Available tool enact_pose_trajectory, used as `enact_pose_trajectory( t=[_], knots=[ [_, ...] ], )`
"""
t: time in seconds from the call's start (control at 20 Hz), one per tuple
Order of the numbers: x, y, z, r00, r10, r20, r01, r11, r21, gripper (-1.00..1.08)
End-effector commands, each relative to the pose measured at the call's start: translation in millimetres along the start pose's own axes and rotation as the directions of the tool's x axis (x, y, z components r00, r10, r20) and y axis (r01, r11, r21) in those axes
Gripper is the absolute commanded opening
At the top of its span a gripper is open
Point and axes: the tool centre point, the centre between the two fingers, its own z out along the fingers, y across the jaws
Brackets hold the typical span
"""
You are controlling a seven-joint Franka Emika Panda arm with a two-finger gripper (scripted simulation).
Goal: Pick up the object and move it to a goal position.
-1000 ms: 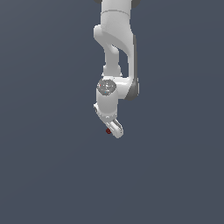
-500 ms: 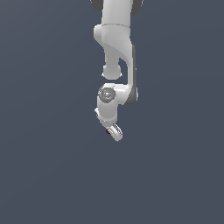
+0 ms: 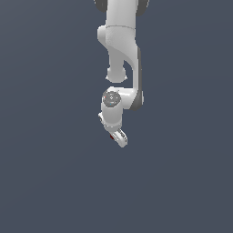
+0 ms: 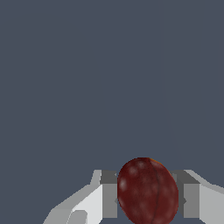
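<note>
Firmly pinched in hand (image 4: 148,199): red object (image 4: 148,192).

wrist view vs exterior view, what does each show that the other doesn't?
Only the wrist view: the dark red ball up close, seated between the two grey fingers of the pincer, with a faint seam down its skin.

Only the exterior view: the white arm coming down from the frame's top, its wrist joint, and the pincer angled toward the exterior view's right. The ball is a mere red speck there.

Both: the ball at the pincer and a plain grey-blue backdrop. No goal marker shows in either.
</note>
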Motion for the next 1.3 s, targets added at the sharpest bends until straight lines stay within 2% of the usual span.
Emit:
enact_pose_trajectory(
  t=[0.0, 0.3, 0.6, 0.9, 1.25],
  knots=[
    [0.4, 0.5, 0.4, 1.000, 0.001, 0.000, -0.001, 1.000, -0.001, -1.00],
    [-1.5, 0.9, -5.3, 1.000, 0.001, 0.000, -0.001, 1.000, -0.001, -1.00],
    [-9.0, 3.2, -27.0, 1.000, 0.001, 0.000, -0.001, 1.000, 0.000, -1.00],
    [-22.1, 7.2, -65.2, 1.000, 0.001, 0.001, -0.001, 1.000, 0.000, -1.00],
    [-42.7, 13.9, -127.8, 1.000, 0.002, 0.001, -0.002, 1.000, 0.000, -1.00]
  ],
)
